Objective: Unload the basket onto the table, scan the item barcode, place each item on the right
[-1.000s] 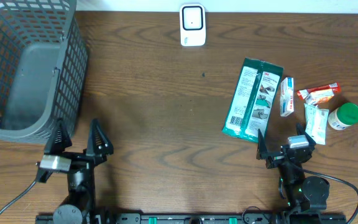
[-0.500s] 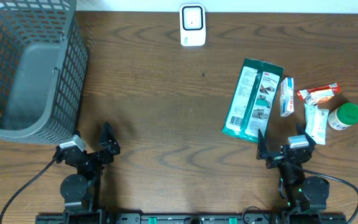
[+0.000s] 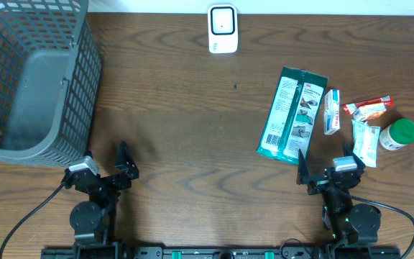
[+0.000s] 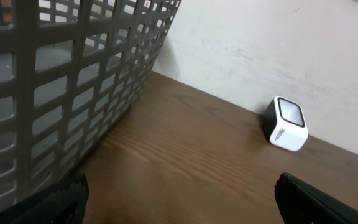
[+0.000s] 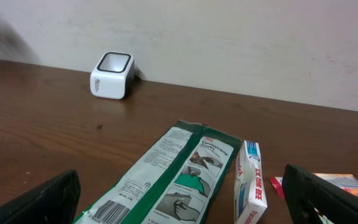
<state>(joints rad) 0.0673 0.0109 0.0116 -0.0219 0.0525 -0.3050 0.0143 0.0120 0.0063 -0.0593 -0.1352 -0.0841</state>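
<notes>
A white scanner (image 3: 222, 29) stands at the table's far edge; it also shows in the left wrist view (image 4: 286, 124) and the right wrist view (image 5: 111, 75). A green and white flat package (image 3: 292, 115) lies right of centre, with a barcode (image 5: 104, 211) on its near end. My right gripper (image 3: 327, 167) sits open just in front of it, and its view (image 5: 182, 199) shows nothing between the jaws. My left gripper (image 3: 105, 167) rests open and empty near the front left, angled toward the scanner (image 4: 179, 205).
A grey mesh basket (image 3: 27, 79) fills the back left corner, close beside the left gripper (image 4: 55, 93). Right of the package lie a white box (image 3: 331, 111), a red packet (image 3: 368, 108), a pale soft packet and a green-capped bottle (image 3: 398, 134).
The left gripper swung from facing straight ahead to pointing toward the back right, then held still. The right arm and the items have not moved.
</notes>
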